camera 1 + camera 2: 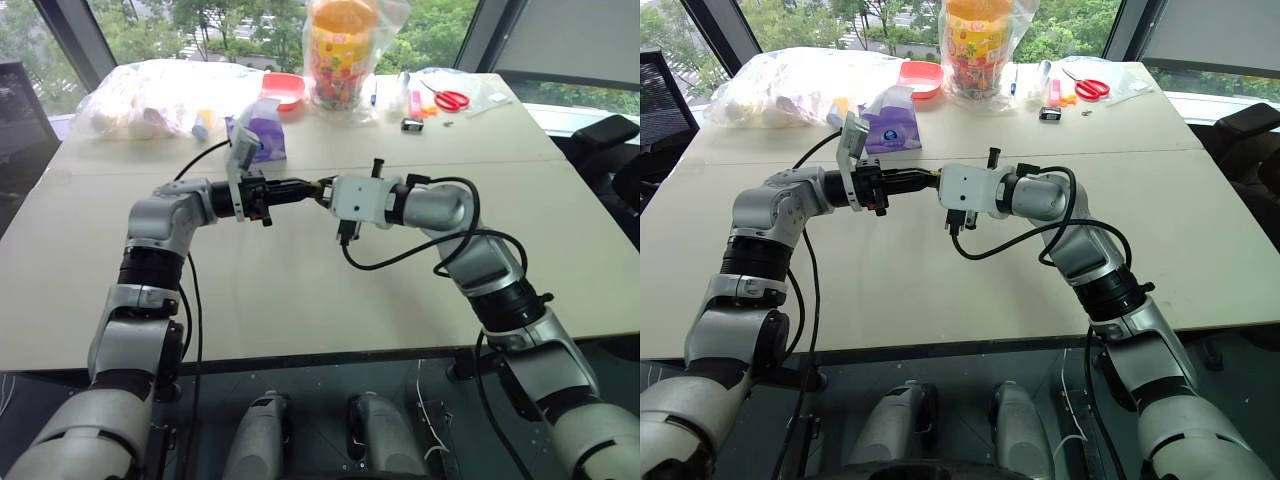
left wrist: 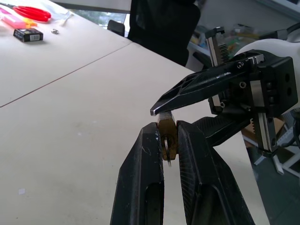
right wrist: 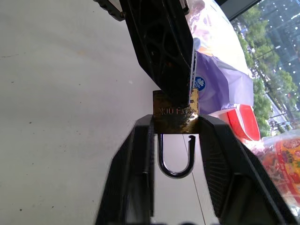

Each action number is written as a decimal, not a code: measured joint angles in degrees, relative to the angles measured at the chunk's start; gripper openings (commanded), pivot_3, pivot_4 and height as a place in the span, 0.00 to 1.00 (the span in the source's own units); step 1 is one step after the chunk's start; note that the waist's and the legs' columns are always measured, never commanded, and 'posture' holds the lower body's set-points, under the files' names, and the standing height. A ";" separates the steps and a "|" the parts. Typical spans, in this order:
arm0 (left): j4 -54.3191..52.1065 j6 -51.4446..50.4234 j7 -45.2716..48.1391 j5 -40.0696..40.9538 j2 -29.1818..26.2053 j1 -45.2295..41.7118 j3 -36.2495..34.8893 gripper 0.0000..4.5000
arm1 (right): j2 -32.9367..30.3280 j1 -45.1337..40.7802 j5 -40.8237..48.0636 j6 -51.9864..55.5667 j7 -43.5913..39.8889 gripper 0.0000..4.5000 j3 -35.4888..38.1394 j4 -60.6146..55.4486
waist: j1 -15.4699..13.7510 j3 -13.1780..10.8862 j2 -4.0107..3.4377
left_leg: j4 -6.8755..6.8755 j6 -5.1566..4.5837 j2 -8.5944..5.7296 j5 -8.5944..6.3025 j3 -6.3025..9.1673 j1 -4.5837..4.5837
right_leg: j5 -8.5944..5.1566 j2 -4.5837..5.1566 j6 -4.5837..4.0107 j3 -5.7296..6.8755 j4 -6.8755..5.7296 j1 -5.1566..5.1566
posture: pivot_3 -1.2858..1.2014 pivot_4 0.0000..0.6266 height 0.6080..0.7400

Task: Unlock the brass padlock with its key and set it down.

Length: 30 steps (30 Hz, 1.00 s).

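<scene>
While both arms meet above the middle of the pale surface (image 1: 330, 300), the brass padlock (image 3: 175, 112) hangs in the air between the two grippers, well clear of the surface below. The left gripper (image 2: 167, 129) is clenched on the padlock's brass body, one black finger pressed to each flat face. The right gripper (image 3: 175, 123) has its fingers against the two narrow sides of the body, but whether it is squeezing or has just eased off cannot be told. The silvery shackle (image 3: 176, 157) points back between the right gripper's fingers, and one leg ends free of the body, so the lock stands open. At the far edge of the surface lie red scissors (image 1: 452, 98), a purple tissue pack (image 1: 262, 135), and a jar of colourful sweets (image 1: 342, 55).
</scene>
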State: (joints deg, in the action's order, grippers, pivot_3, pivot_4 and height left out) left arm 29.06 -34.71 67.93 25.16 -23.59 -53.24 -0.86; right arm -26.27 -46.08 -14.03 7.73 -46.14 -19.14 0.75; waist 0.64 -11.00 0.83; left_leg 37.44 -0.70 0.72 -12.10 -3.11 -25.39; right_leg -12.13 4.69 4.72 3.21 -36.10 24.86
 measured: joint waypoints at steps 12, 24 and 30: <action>-1.14 -3.94 -3.34 3.02 -0.86 1.92 -4.54 0.00 | 2.59 5.84 9.28 16.98 1.38 0.99 9.58 -12.26 | -0.03 0.00 0.00 | -0.01 -0.01 0.01 -0.01 0.04 -0.01 | 0.01 0.01 0.00 0.01 -0.02 0.00 | 0.52 0.24 1.00; -8.12 -8.78 -3.82 6.29 -1.40 3.13 -4.70 0.00 | 6.53 5.73 16.42 29.14 11.74 0.99 16.82 -15.77 | 0.06 0.00 0.00 | -0.03 0.00 0.01 -0.01 0.04 0.01 | 0.00 0.02 -0.03 0.00 -0.01 -0.01 | 0.52 0.24 1.00; -11.48 -10.08 -3.97 7.54 -2.04 4.07 -4.55 0.00 | 6.07 5.73 16.67 27.63 12.09 0.99 14.83 -13.34 | 0.03 0.00 0.00 | -0.02 -0.01 0.01 -0.01 0.04 0.01 | 0.00 0.02 -0.02 0.00 0.00 -0.01 | 0.52 0.24 1.00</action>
State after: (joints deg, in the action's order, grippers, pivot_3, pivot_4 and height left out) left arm 17.58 -44.79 63.97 32.70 -25.63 -49.16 -5.41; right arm -20.19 -40.35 2.64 35.36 -34.05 -4.31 -12.58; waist 0.67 -11.00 0.84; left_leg 37.41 -0.70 0.73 -12.11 -3.07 -25.38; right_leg -12.13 4.71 4.70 3.21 -36.11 24.86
